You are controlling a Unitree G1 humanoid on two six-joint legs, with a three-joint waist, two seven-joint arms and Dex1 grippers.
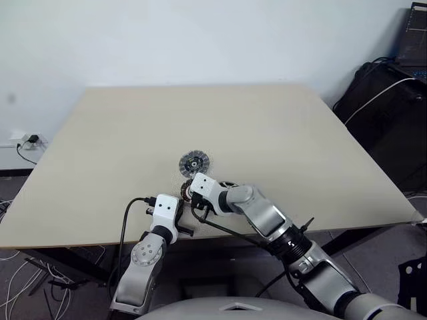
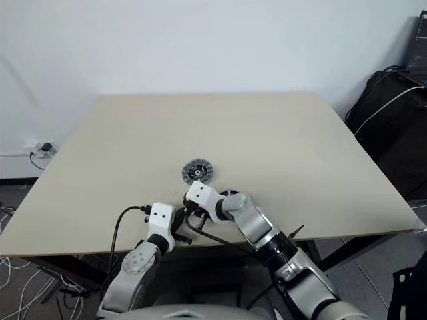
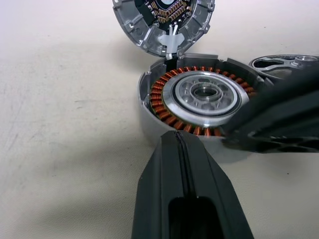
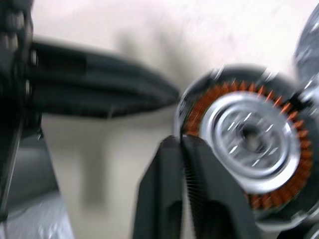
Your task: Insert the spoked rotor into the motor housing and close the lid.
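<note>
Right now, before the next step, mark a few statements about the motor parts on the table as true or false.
1. The motor housing sits on the table with its copper windings exposed. True.
2. The spoked rotor is already seated in the housing. False: it lies on the table beside the housing.
3. The lid covers the housing. False: it lies next to the housing, which is uncovered.
4. The left tool is shut and points at the housing. True.
</note>
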